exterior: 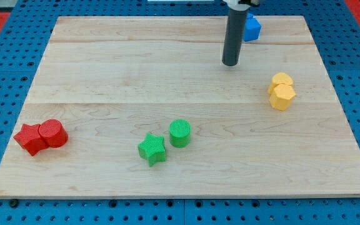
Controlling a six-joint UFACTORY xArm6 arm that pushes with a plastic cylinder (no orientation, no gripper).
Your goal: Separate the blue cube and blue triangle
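My tip (pixel 230 63), the lower end of a straight dark rod, rests on the pale wooden board (pixel 105 69) near the view's top edge; the rod carries no claw, so there is nothing to spread or pinch. Just behind the rod, at the board's top rim, a blue block (pixel 252 28) shows partly, its shape hidden by the rod; whether it is the cube, the triangle or both I cannot tell.

Toward the view's right edge, two yellow ridged blocks (pixel 282 91) sit touching. Near the left edge a red star (pixel 30 139) touches a red cylinder (pixel 52 133). Near the bottom, a green star (pixel 152 149) sits just beside a green ribbed cylinder (pixel 180 132). Smooth, bare planks lie wide open across the board's middle and upper left. A blue pegboard (pixel 17 37) surrounds the board.
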